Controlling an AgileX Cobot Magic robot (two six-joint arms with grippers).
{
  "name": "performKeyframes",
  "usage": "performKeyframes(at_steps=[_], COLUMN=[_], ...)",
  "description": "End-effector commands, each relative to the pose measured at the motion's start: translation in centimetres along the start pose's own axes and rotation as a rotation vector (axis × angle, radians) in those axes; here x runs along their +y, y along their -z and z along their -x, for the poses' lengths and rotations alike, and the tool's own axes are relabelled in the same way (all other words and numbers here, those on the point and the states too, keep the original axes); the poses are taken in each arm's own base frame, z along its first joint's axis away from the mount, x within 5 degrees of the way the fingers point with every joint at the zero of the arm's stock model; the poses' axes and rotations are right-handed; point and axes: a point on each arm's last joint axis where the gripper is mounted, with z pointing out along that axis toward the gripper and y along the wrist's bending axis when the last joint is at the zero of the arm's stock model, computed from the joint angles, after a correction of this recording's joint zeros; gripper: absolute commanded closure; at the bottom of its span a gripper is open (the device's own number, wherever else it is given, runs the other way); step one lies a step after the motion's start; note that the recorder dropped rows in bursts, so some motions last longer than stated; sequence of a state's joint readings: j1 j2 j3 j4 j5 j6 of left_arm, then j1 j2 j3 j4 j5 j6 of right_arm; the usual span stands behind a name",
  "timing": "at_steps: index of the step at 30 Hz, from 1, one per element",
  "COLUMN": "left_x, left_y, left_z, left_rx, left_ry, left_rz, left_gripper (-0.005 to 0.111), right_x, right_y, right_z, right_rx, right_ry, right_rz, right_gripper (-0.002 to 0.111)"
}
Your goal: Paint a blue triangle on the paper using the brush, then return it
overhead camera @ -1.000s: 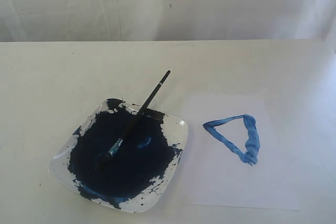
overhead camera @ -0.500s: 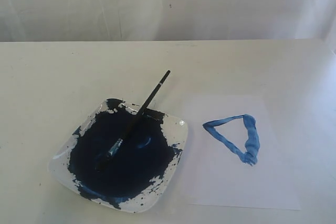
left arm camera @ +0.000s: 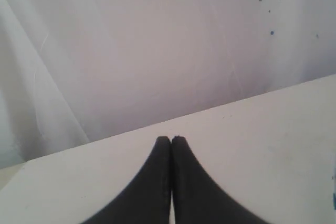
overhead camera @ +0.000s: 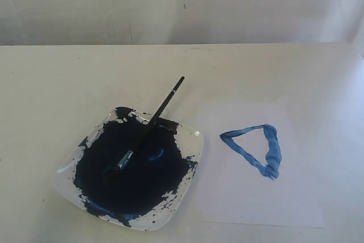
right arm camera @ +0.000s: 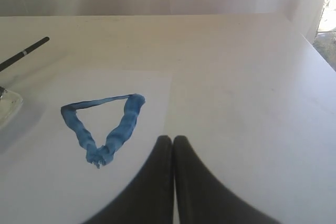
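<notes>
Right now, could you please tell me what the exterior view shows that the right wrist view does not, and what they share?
Only the exterior view shows the dark paint pool filling the plate, with the bristle end of the brush lying in it. Only the right wrist view shows the right gripper, shut and empty, by the edge of the paper. Both show the blue triangle on the paper, the brush handle's tip, a corner of the plate and the table.
</notes>
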State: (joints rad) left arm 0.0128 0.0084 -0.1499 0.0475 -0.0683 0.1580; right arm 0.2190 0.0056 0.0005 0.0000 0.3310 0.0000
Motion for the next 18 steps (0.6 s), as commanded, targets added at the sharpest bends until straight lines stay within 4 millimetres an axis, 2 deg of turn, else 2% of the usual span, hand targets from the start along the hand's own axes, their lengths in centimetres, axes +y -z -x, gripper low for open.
performKeyframes(at_steps=[1, 2, 4, 5, 10, 18], left_x=[-0.9, -1.1, -1.2, -1.4, -1.9, -2.0], left_y=[-0.4, -0.4, -0.4, -0.3, 0.3, 0.4], left_z=[-3.2, -4.1, -4.5, -5.2, -7.0, -7.4], left_rx=[0.025, 0.054, 0.094, 0.177, 0.379, 0.424], left_ry=[-0.041, -0.041, -0.041, -0.040, -0.037, -0.037], left_rz=[0.000, -0.009, -0.021, -0.045, -0.105, -0.119], left_gripper=[0.107, 0.107, 0.107, 0.107, 0.107, 0.107], right_x=[0.0, 0.0, 0.0, 0.0, 0.0, 0.0], right_y=[0.0, 0.0, 0.0, 0.0, 0.0, 0.0], right_z=[0.1, 0.1, 0.1, 0.1, 0.1, 0.1], right_rx=[-0.017, -0.017, -0.017, -0.017, -0.017, -0.017], right_ry=[0.001, 0.001, 0.001, 0.001, 0.001, 0.001], right_rz=[0.002, 0.002, 0.002, 0.002, 0.002, 0.002], right_gripper=[0.108, 0.108, 0.108, 0.108, 0.108, 0.108])
